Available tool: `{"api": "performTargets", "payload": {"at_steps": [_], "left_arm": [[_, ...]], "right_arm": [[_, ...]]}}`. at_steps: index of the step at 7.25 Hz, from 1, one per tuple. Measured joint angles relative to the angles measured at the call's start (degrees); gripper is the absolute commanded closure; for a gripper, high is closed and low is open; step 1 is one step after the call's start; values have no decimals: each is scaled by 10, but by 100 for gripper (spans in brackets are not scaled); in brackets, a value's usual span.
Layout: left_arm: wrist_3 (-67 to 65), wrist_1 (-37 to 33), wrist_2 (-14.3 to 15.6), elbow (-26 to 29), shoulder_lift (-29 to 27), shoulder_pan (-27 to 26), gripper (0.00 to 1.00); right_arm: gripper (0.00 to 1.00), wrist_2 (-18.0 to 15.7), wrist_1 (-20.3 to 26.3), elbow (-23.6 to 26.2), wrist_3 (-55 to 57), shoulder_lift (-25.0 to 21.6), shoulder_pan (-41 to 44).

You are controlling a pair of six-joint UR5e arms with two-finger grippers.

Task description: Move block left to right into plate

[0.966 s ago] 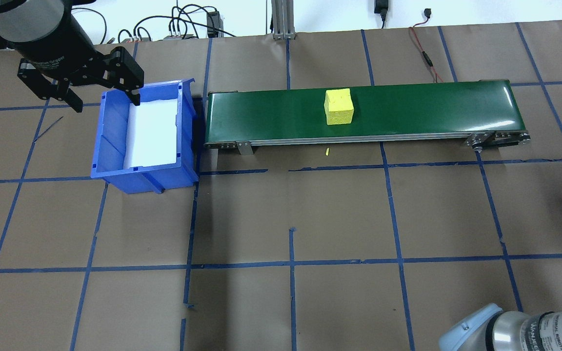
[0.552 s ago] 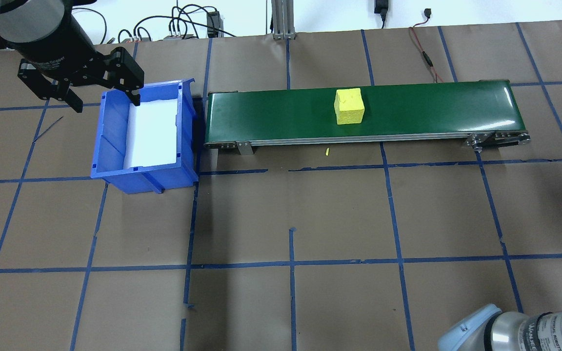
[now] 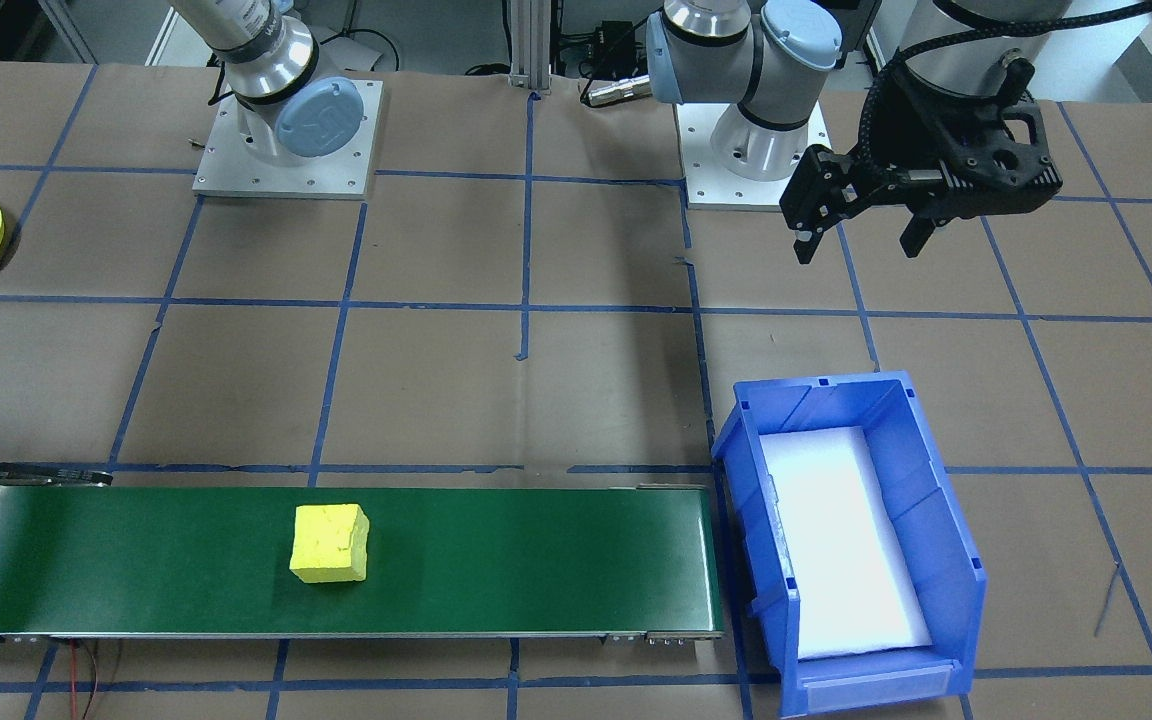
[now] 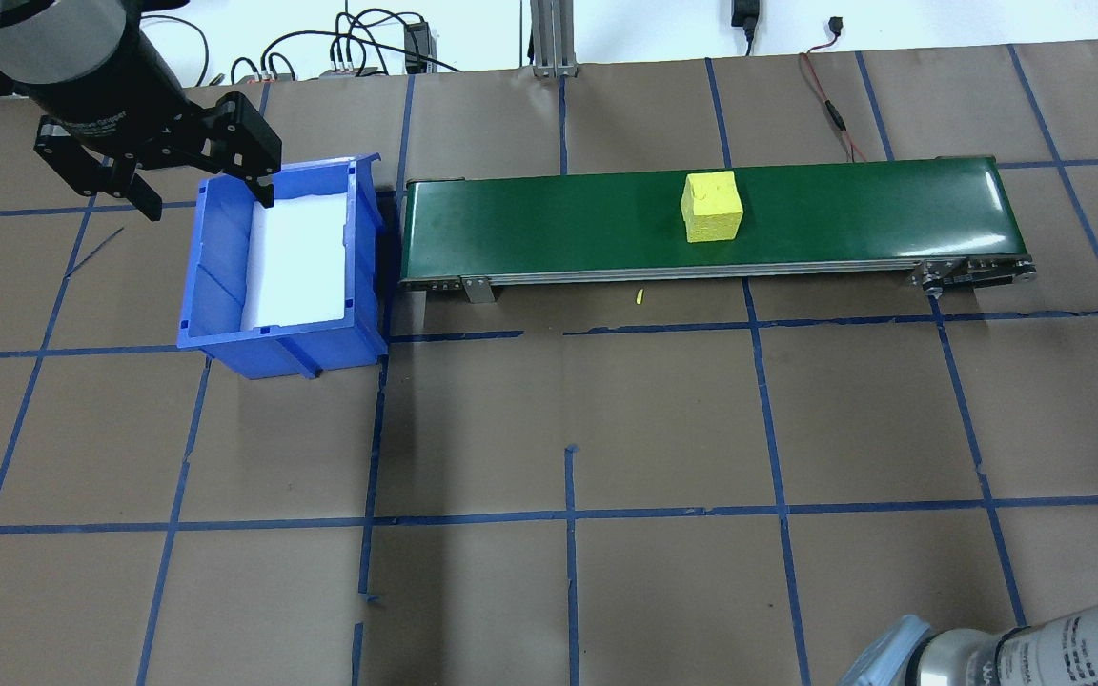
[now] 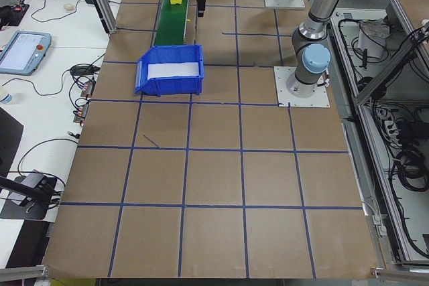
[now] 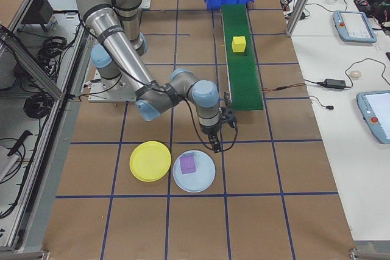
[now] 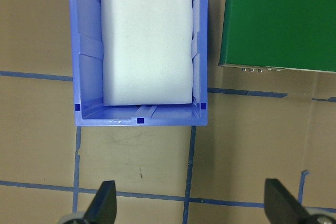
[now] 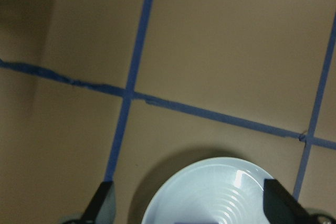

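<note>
The yellow block (image 4: 712,206) sits on the green conveyor belt (image 4: 549,224), right of its middle in the overhead view. The left gripper (image 4: 196,181) hangs over the blue bin (image 4: 215,286) edge at about 9 o'clock of the belt, its fingers (image 7: 104,203) released and empty. The right gripper (image 6: 217,135) hovers above a pale blue plate (image 6: 204,181) that carries a purple block (image 6: 187,164), fingers (image 8: 102,203) also spread. The yellow plate (image 6: 150,161) lies just beside it, on the surface.
</note>
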Motion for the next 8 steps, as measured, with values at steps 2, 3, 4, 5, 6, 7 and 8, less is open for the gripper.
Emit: {"api": "performTargets", "payload": {"at_steps": [2,3,4,5,6,7,8], "left_arm": [[0,0,0,0,0,0,0],[0,0,0,0,0,0,0],[0,0,0,0,0,0,0],[0,0,0,0,0,0,0],[0,0,-1,0,0,0,0],[0,0,-1,0,0,0,0],[0,0,-1,0,0,0,0]], "right_arm": [[0,40,29,-13,154,-27,100],[0,59,40,-15,255,-40,153],[0,76,44,-15,342,-45,201],[0,98,44,-12,404,-41,234],[0,125,44,-11,452,-33,250],[0,146,44,-12,485,-25,256],[0,163,43,-14,502,-16,259]]}}
